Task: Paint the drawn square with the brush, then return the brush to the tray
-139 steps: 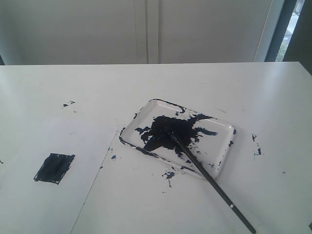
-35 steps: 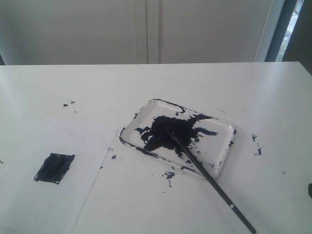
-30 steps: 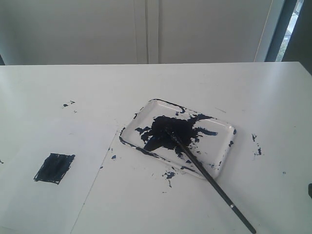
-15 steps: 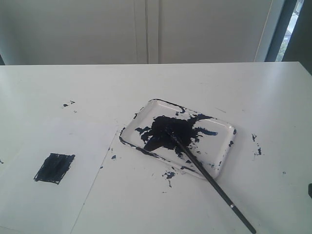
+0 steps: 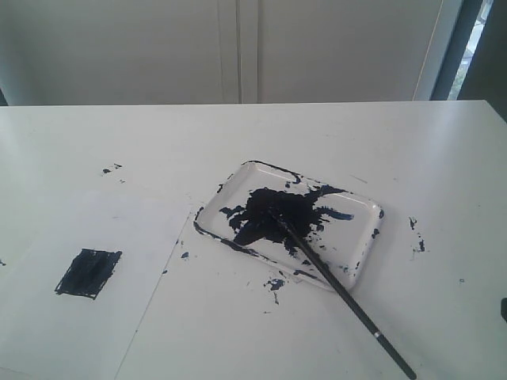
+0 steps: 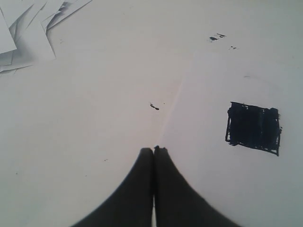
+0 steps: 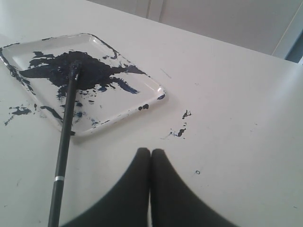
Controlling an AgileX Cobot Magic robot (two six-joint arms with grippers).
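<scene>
- **Left gripper** (image 6: 153, 152): jaws are pressed together with nothing grasped. It is held well above the bare table (image 6: 85, 118), just beside the edge of the paper sheet (image 6: 222, 198).
- **Right gripper** (image 7: 150, 152): jaws are likewise closed on nothing. It is held over the table near a corner of the tray, apart from the brush.
- **Brush** (image 7: 65, 127): the dark tip is laid in the paint blotch and the shaft is leaned over the tray rim. The handle end is rested on the table outside.
- **Tray** (image 5: 354, 237): set to the right of the sheet, with its rim edged in paint. Splatters (image 7: 180, 131) are scattered beside it.
- **Drawn square** (image 6: 253, 128): filled solid dark with slightly ragged edges, well apart from the tray.
- **Step in hand:** judged to be the close of the task, with both parts seemingly done.
- **Good practice:** both grippers are best kept clear of the overhanging handle, since a knock could be expected to lever the wet tip out of the tray. The wet paint on the square is best left untouched.
</scene>
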